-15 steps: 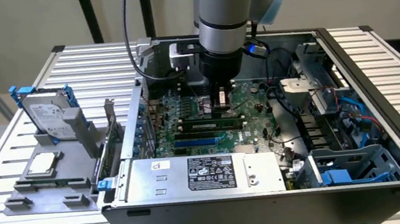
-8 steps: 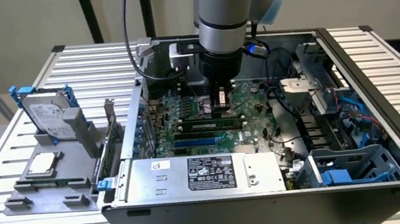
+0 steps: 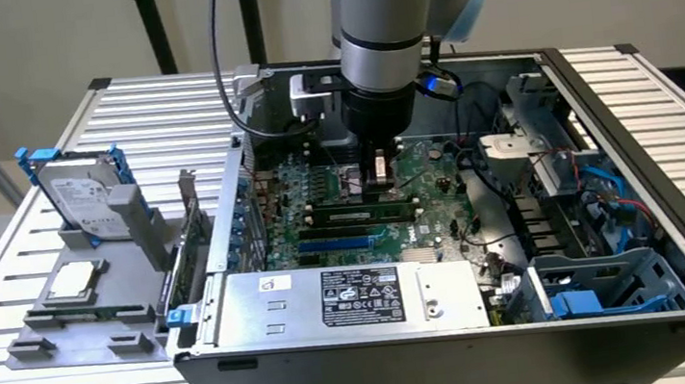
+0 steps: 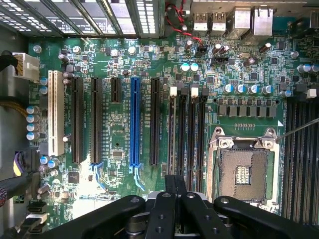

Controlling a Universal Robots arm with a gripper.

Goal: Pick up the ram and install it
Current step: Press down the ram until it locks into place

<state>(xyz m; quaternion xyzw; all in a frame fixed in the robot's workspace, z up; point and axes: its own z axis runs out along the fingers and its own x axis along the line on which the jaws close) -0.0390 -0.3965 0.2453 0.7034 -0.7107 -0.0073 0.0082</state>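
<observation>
The ram (image 3: 364,215), a long green stick with dark chips, stands on edge in one of the black slots of the motherboard (image 3: 431,167) inside the open computer case. My gripper (image 3: 378,178) hangs straight down just behind it, low over the board, apart from the stick. In the wrist view the gripper (image 4: 175,180) is shut with its fingers pressed together and nothing between them. It sits over the row of narrow black memory slots (image 4: 187,132), beside the open processor socket (image 4: 243,172).
The case walls (image 3: 650,167) and a silver power supply (image 3: 355,297) box in the board. Cables (image 3: 601,192) and a blue drive cage (image 3: 600,293) fill the exterior view's right. A grey stand (image 3: 97,307) outside on the exterior view's left holds a hard drive (image 3: 79,198) and a square silver chip (image 3: 75,281).
</observation>
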